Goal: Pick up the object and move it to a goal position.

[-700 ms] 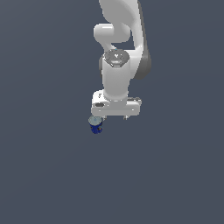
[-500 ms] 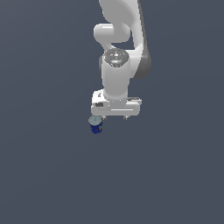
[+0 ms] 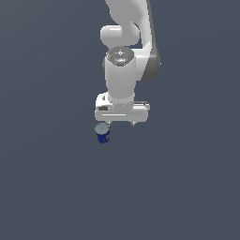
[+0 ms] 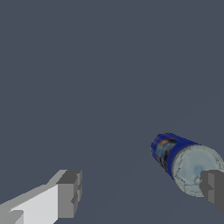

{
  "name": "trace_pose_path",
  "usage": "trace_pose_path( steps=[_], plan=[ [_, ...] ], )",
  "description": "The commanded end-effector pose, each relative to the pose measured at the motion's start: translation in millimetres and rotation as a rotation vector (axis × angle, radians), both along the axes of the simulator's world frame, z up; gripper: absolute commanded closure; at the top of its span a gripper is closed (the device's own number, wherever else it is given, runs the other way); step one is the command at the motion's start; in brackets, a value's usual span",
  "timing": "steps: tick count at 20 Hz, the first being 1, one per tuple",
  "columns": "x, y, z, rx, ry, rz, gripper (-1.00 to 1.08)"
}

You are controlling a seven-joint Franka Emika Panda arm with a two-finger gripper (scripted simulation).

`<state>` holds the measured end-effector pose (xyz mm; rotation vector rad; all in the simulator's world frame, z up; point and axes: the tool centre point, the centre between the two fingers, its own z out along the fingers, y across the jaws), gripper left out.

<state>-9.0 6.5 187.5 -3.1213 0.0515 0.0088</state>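
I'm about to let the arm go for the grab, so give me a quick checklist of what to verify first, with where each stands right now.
1. Gripper open: ok, jaws stand wide apart.
2. Can upright: ok, in the exterior view the can stands with its pale top up.
3. Can centred between the fingers: not ok, it sits under one finger, far from the other finger.
4. Nothing held yet: ok, the space between the fingers is bare.
5. Height above the can: cannot tell.
6. Goal position visible: not ok, no marker shows in either view.

The can (image 3: 102, 132) stands upright just below the gripper (image 3: 122, 124), toward the exterior view's left, beside one of the fingers (image 4: 213, 189).
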Motion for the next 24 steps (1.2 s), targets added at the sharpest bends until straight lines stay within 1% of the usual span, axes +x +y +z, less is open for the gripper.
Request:
trace_pose_path(
  steps=[1,6,12,18,24],
  plan=[
    [-0.1,1.0,0.0,0.0,0.001,-0.002,-0.92],
    [-0.5,-0.7,-0.8,0.0,0.0,0.006,-0.92],
    [-2.5,-8.9,-6.0,-0.002,-0.001,0.048,-0.92],
    [-6.8,-23.6,-15.3,-0.005,-0.003,0.125,-0.92],
    [-13.9,-44.4,-28.5,-0.009,-0.006,0.237,-0.92]
  ],
)
